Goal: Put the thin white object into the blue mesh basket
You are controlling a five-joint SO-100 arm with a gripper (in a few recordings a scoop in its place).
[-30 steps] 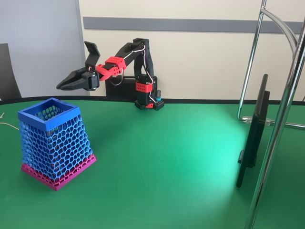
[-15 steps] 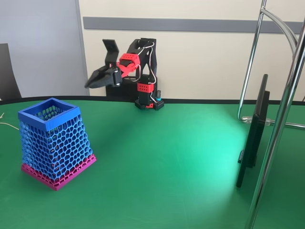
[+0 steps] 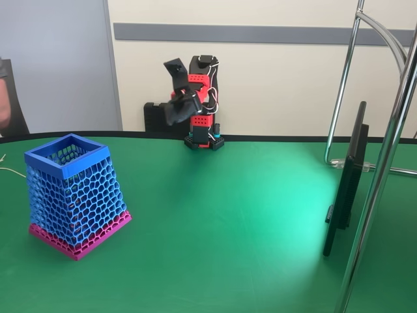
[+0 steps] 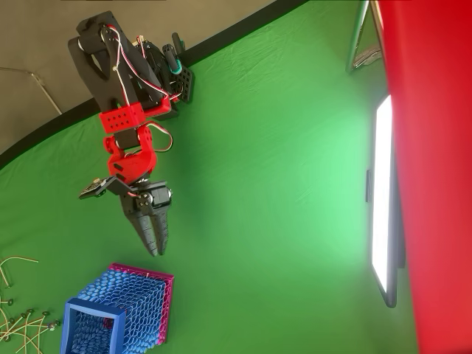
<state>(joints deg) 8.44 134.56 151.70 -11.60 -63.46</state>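
Note:
The blue mesh basket point(image 3: 71, 192) stands upright on the green table at the left, with a pink base band; in the overhead view the blue mesh basket point(image 4: 118, 313) sits at the bottom left. I cannot make out anything inside it. Several slender white sticks point(image 4: 29, 317) with dark tips lie on the table left of the basket. My gripper point(image 3: 171, 117) is folded back high beside the arm's base, far right of the basket. In the overhead view my gripper point(image 4: 156, 251) points at the basket's pink base. Its fingers look shut with nothing between them.
A flat black screen point(image 3: 345, 182) stands on edge at the right, beside chrome stand tubes point(image 3: 384, 163). A thin pale line point(image 3: 10, 171) lies at the table's left edge. Part of a person point(image 3: 3, 91) shows at the far left. The black table rim point(image 3: 293, 138) runs along the back.
The arm has drawn back from above the basket to its base at the back, the gripper swinging right and upward. Part of a person has come into view at the left edge.

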